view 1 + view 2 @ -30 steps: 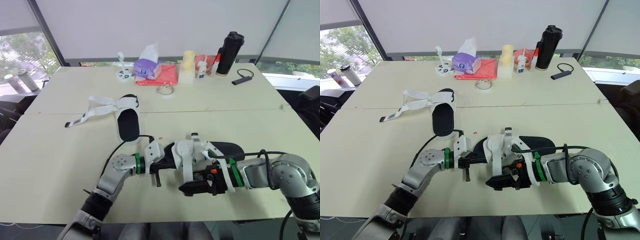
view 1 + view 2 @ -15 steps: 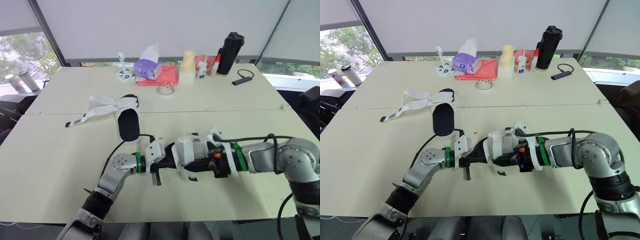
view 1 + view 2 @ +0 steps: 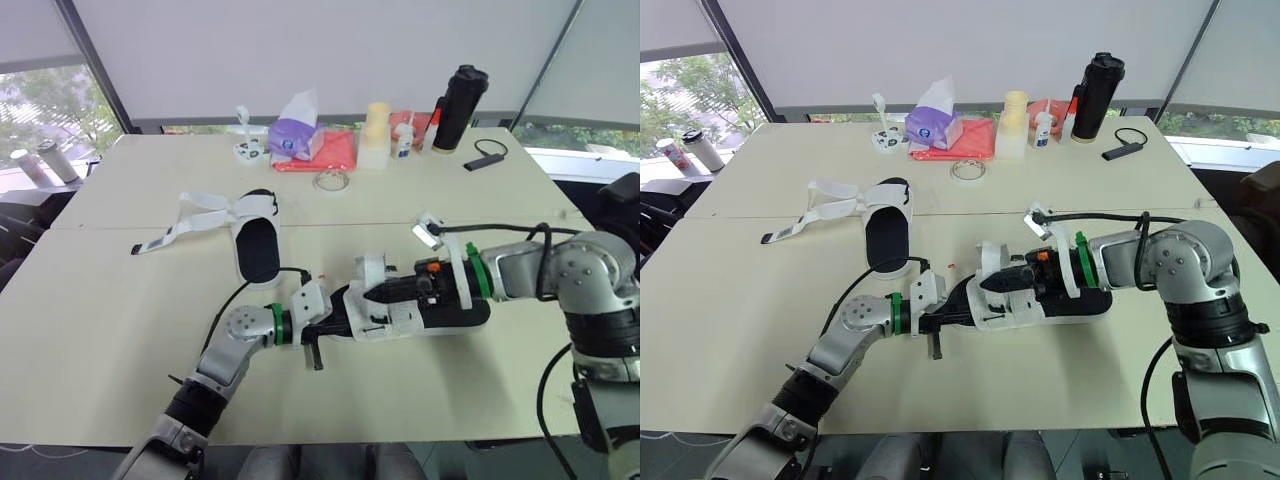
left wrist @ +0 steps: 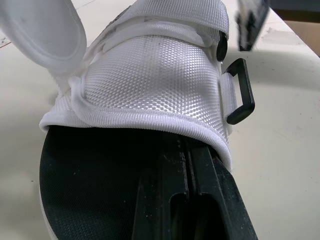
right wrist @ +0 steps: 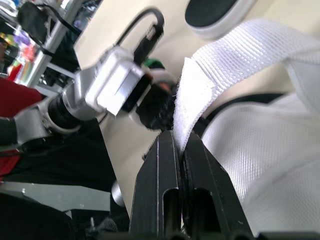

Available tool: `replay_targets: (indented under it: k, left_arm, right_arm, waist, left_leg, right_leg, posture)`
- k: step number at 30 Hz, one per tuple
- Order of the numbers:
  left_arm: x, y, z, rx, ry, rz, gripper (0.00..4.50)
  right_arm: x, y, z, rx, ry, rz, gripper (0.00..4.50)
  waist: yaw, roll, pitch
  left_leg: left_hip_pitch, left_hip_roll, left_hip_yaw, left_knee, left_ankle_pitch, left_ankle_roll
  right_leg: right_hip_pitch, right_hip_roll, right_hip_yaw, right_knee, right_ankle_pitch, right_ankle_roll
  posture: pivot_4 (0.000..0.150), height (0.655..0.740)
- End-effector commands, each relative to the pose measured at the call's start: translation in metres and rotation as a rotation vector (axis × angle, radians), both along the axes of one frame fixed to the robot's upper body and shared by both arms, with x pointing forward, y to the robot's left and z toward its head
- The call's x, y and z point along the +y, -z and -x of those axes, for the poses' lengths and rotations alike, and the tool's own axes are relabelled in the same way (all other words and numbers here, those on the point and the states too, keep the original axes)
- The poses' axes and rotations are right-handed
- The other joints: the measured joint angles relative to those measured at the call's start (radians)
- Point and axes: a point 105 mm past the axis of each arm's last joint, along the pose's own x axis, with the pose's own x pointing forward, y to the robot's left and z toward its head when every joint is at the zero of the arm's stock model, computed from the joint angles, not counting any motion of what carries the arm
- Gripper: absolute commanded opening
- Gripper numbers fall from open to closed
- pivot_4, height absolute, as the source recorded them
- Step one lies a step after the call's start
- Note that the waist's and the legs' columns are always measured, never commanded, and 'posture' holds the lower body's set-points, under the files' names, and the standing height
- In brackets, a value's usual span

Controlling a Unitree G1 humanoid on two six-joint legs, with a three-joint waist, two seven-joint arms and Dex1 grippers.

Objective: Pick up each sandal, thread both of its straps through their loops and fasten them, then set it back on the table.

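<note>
Left gripper (image 3: 322,333) is clamped on the left end of the near sandal (image 3: 440,312), which is laid crosswise between both arms. Beside its upper, a black loop (image 4: 239,92) is seen empty. A white strap (image 5: 210,65) is pinched tight by the right gripper (image 5: 181,139).

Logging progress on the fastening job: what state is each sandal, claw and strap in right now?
Near sandal: held by both claws, strap undone.
Far sandal: flat on table, straps open.
Left claw: shut on near sandal's sole.
Right claw: shut on strap.
Black bottle: upright, lid on.
</note>
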Motion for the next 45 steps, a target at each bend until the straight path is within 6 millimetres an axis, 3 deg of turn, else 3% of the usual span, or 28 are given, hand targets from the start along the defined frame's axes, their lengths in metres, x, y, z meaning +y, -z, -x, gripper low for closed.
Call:
replay_targets:
  k: [1, 10, 20, 32, 38, 45]
  left_arm:
    - [0.012, 0.040, 0.002, 0.112, -0.060, -0.126, 0.00]
    - [0.012, 0.039, 0.002, 0.107, -0.069, -0.121, 0.00]
    - [0.011, 0.039, 0.005, 0.106, -0.078, -0.112, 0.00]
    - [0.009, 0.039, 0.005, 0.100, -0.085, -0.106, 0.00]
    - [0.005, 0.037, 0.004, 0.091, -0.088, -0.093, 0.00]
    - [0.007, 0.036, 0.004, 0.088, -0.101, -0.089, 0.00]
  right_arm:
    - [0.006, -0.002, -0.008, -0.016, -0.017, -0.008, 0.05]
    - [0.015, 0.011, -0.010, 0.014, -0.094, 0.024, 0.05]
    - [0.007, 0.022, -0.015, 0.019, -0.122, 0.074, 0.05]
    - [-0.004, 0.031, -0.008, 0.053, -0.209, 0.142, 0.05]
    - [-0.008, 0.046, -0.019, 0.018, -0.232, 0.226, 0.05]
    - [-0.006, 0.049, -0.014, -0.035, -0.298, 0.261, 0.05]
  waist:
    - [-0.001, 0.000, 0.000]
    - [-0.001, 0.000, 0.000]
    - [-0.002, 0.000, 0.000]
    - [-0.001, 0.000, 0.000]
    - [0.001, 0.000, 0.000]
    - [0.002, 0.000, 0.000]
  left_leg:
    - [0.000, 0.000, 0.000, 0.000, 0.000, 0.000]
    - [0.000, 0.000, 0.000, 0.000, 0.000, 0.000]
    - [0.000, 0.000, 0.000, 0.000, 0.000, 0.000]
    - [0.000, -0.001, 0.000, -0.001, -0.002, -0.003]
    - [0.000, -0.001, 0.000, -0.001, -0.002, -0.003]
    - [0.000, -0.001, 0.000, 0.000, -0.002, -0.003]
  right_leg:
    - [0.000, 0.000, 0.000, 0.000, 0.000, 0.000]
    - [-0.001, 0.000, 0.000, 0.000, 0.000, 0.000]
    - [-0.001, 0.000, 0.000, 0.000, 0.000, 0.000]
    - [-0.002, 0.000, 0.000, 0.000, 0.000, 0.000]
    - [-0.003, 0.000, 0.000, -0.001, 0.000, 0.000]
    - [-0.003, 0.000, 0.000, -0.001, 0.000, 0.001]
  posture:
    - [0.150, 0.7400]
    - [0.150, 0.7400]
    - [0.150, 0.7400]
    - [0.150, 0.7400]
    - [0.150, 0.7400]
    - [0.150, 0.7400]
